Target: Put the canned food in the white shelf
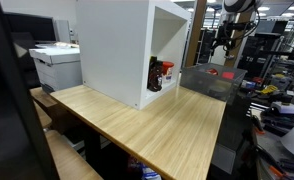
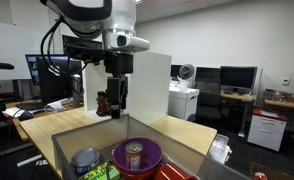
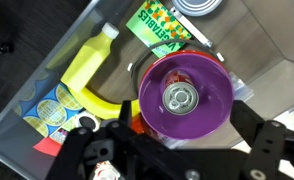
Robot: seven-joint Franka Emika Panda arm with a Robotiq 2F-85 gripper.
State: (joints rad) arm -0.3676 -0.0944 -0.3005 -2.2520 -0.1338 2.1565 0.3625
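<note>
A silver-topped can point(image 3: 179, 97) stands upright in a purple bowl point(image 3: 215, 115) inside a clear bin point(image 2: 67, 140). The can also shows in an exterior view point(image 2: 135, 150). A second can point(image 2: 84, 160) sits in the bin beside the bowl, and its edge shows at the top of the wrist view point(image 3: 197, 5). My gripper point(image 3: 172, 150) is open and empty, hanging above the bowl point(image 2: 115, 110); it shows small and far off in an exterior view point(image 1: 225, 47). The white shelf point(image 1: 112, 45) stands on the wooden table with its open face towards the bin; it also shows behind my arm point(image 2: 155, 85).
The bin also holds a yellow bottle point(image 3: 87, 65), a green vegetables box point(image 3: 162, 28) and a blue-yellow packet point(image 3: 45, 108). A dark red and black object point(image 1: 159, 73) stands inside the shelf. A white storage box point(image 1: 55, 62) sits beside the shelf. The wooden table point(image 1: 147, 125) lies in front.
</note>
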